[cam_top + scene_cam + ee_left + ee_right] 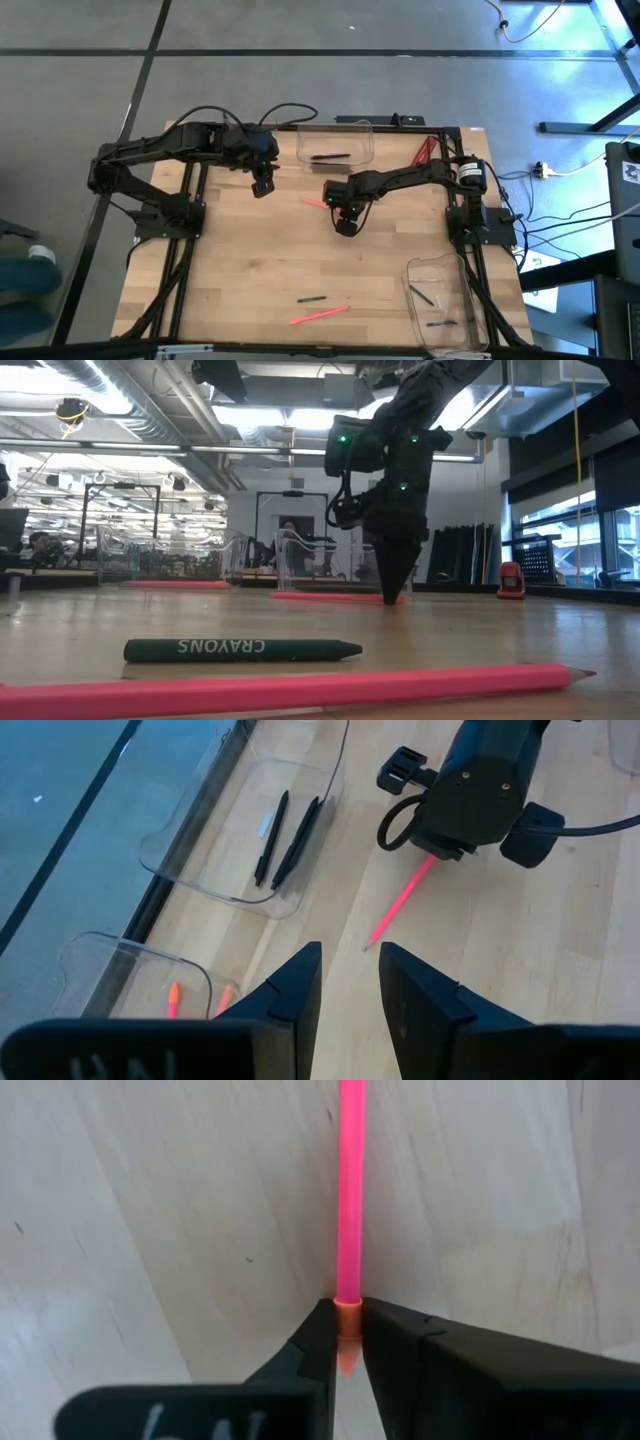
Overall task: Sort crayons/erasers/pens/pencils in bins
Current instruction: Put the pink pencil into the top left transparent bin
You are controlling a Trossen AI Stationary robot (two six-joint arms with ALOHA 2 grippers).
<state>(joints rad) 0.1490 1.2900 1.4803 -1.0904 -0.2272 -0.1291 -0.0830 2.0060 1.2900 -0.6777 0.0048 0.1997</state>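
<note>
My right gripper (pixel 343 226) stands fingers-down at mid-table, shut on a pink pencil (pixel 317 204); it also shows in the low view (pixel 390 596) and its own wrist view (pixel 347 1342). My left gripper (pixel 262 188) hangs open and empty above the far left part of the table (pixel 350 982). A clear bin (pixel 335 143) at the far edge holds two black pens (pixel 285 835). A second bin (pixel 442 302) at the near right holds dark crayons. A third bin (pixel 95 970) holds pink-red pencils. A dark green crayon (pixel 240 650) and another pink pencil (pixel 300 690) lie near the front edge. My right gripper pinches the pink pencil's orange end (pixel 347 1312) between its two fingertips. The fingers come from above, pointing down, and lie across the pencil. The pencil lies flat on the table (pixel 330 597), stretching away from the fingers.
The wooden table (pixel 250 260) shows bare wood between the grippers and the front crayon (pixel 312 298) and pencil (pixel 320 315). The black frame runs along both sides. A person (pixel 290 532) shows far off in the room behind.
</note>
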